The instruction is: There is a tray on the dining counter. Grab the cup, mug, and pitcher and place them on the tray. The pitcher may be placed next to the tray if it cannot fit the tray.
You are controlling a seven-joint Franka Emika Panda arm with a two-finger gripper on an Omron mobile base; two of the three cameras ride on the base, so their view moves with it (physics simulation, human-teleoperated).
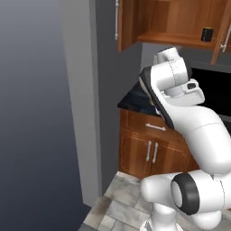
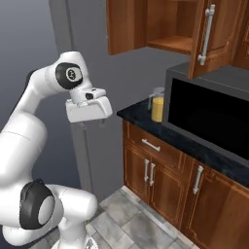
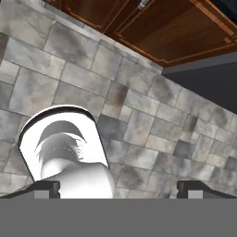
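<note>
- Left base view: the white arm (image 1: 194, 131) is seen filling the right half of the frame. Behind it, a dark-topped desk (image 1: 133, 100) on brown wooden cabinets (image 1: 144, 151) is seen at centre, with an open wall cupboard (image 1: 167, 22) at the upper right and a grey wall at left.
- Right base view: the pitcher (image 2: 157, 104), clear glass with orange liquid in its lower part, is seen upright on the dark desk (image 2: 141, 115) at centre, just beside the black microwave (image 2: 214, 114). The fingers (image 2: 93, 121) are held at centre left, well apart from the pitcher, pointing down.
- Hand view: the fingers (image 3: 124, 187) are spread wide at the bottom edge, with nothing between them; the grey stone-tiled floor (image 3: 139, 120) is seen beyond, and cabinet fronts (image 3: 152, 28) at the top.
</note>
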